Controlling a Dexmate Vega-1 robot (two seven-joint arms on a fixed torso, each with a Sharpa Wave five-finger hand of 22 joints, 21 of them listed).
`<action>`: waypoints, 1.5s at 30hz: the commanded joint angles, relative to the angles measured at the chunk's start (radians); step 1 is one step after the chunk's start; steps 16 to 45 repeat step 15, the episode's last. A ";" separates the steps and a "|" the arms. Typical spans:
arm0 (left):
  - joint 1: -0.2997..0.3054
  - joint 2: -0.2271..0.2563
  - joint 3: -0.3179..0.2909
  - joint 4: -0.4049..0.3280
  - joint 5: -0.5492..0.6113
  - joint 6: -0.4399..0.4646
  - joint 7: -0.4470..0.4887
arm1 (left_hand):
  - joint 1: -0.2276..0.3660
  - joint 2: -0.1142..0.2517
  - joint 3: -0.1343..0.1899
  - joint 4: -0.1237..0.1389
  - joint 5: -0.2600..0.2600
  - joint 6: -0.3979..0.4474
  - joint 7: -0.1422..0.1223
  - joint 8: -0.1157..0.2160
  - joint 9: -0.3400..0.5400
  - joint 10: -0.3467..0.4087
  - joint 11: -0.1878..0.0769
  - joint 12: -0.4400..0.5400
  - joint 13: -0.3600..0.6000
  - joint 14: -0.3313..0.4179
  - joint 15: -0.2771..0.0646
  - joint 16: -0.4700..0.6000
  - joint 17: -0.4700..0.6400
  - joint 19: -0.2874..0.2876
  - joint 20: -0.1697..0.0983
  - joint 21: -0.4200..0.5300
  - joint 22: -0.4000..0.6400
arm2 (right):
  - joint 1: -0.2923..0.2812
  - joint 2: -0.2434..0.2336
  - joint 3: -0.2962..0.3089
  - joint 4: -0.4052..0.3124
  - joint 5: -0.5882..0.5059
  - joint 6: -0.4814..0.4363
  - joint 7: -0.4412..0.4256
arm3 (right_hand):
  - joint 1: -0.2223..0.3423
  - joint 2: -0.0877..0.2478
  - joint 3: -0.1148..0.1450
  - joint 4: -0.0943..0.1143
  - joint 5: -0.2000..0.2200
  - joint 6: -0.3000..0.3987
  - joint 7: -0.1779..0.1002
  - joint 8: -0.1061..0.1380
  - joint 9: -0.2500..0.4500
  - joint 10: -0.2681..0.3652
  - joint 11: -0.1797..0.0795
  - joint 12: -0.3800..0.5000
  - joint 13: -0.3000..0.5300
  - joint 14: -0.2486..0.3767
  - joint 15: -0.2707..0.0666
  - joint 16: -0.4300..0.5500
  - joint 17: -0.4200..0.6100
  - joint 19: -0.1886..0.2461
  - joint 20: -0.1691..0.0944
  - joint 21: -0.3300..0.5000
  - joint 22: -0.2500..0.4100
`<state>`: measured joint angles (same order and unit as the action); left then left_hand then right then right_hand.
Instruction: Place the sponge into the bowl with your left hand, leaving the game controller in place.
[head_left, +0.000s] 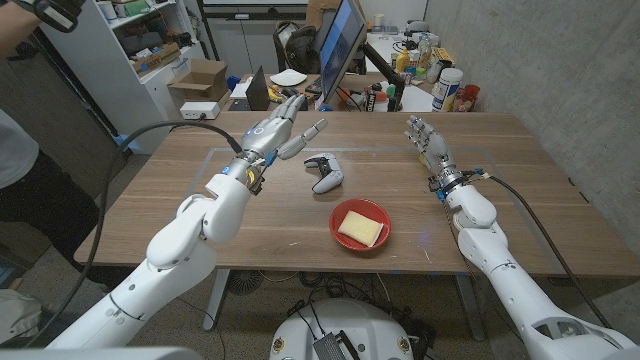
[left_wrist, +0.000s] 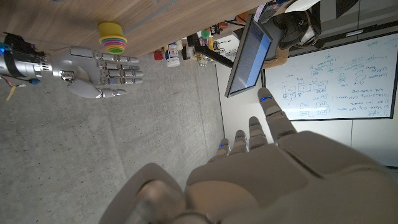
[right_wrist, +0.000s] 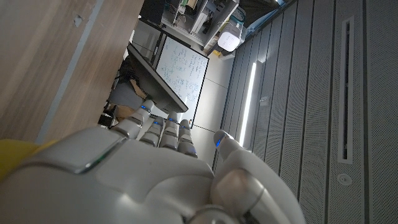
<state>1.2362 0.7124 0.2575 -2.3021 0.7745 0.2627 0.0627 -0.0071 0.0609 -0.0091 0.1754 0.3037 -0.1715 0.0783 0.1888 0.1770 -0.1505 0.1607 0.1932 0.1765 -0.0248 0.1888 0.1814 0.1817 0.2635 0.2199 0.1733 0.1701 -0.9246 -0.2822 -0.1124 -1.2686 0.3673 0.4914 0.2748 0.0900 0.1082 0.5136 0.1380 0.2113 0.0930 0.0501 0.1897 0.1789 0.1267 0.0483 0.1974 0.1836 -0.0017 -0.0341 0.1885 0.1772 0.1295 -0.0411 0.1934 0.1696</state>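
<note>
A yellow sponge (head_left: 361, 228) lies inside the red bowl (head_left: 338, 215) near the table's front middle. A white game controller (head_left: 325, 172) sits on the wood just behind the bowl. My left hand (head_left: 283, 129) hangs above the table to the left of the controller, fingers spread and holding nothing; its palm fills the lower part of the left wrist view (left_wrist: 273, 168). My right hand (head_left: 427, 140) stands at the right side of the table with fingers extended and nothing in it; it also appears in the left wrist view (left_wrist: 99, 73) and the right wrist view (right_wrist: 155, 168).
A monitor (head_left: 338, 45) and several bottles and jars (head_left: 445, 88) crowd the table's far edge. A stack of coloured cups (left_wrist: 112, 36) shows in the left wrist view. A person (head_left: 20, 150) stands at the left edge. Shelves and boxes stand behind.
</note>
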 joint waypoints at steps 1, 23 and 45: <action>0.016 0.031 -0.100 0.072 -0.261 -0.163 0.075 | 0.004 0.033 -0.009 0.002 0.006 -0.023 -0.007 0.007 -0.001 0.013 0.001 0.008 0.003 0.002 -0.007 0.008 0.001 -0.007 0.002 0.005 0.005 | -0.076 -0.021 -0.016 -0.105 -0.011 -0.004 -0.094 | -0.010 0.039 0.008 -0.003 0.006 0.010 0.001 0.001 0.005 0.011 -0.002 -0.002 0.005 0.007 -0.005 -0.003 0.003 0.008 -0.070 0.003 0.003; 0.024 0.043 -0.124 0.072 -0.375 -0.228 0.083 | 0.009 0.036 -0.016 -0.001 0.008 0.001 -0.012 0.010 -0.002 0.026 0.000 0.010 0.003 0.012 -0.013 0.011 0.000 -0.014 0.002 0.008 0.006 | -0.060 -0.018 -0.043 -0.060 0.017 0.042 -0.094 | -0.009 0.039 0.008 -0.004 0.006 0.013 0.001 0.002 0.005 0.013 0.001 -0.002 0.005 0.009 -0.004 -0.002 0.003 0.008 -0.070 0.003 0.003; 0.024 0.043 -0.124 0.072 -0.375 -0.228 0.083 | 0.009 0.036 -0.016 -0.001 0.008 0.001 -0.012 0.010 -0.002 0.026 0.000 0.010 0.003 0.012 -0.013 0.011 0.000 -0.014 0.002 0.008 0.006 | -0.060 -0.018 -0.043 -0.060 0.017 0.042 -0.094 | -0.009 0.039 0.008 -0.004 0.006 0.013 0.001 0.002 0.005 0.013 0.001 -0.002 0.005 0.009 -0.004 -0.002 0.003 0.008 -0.070 0.003 0.003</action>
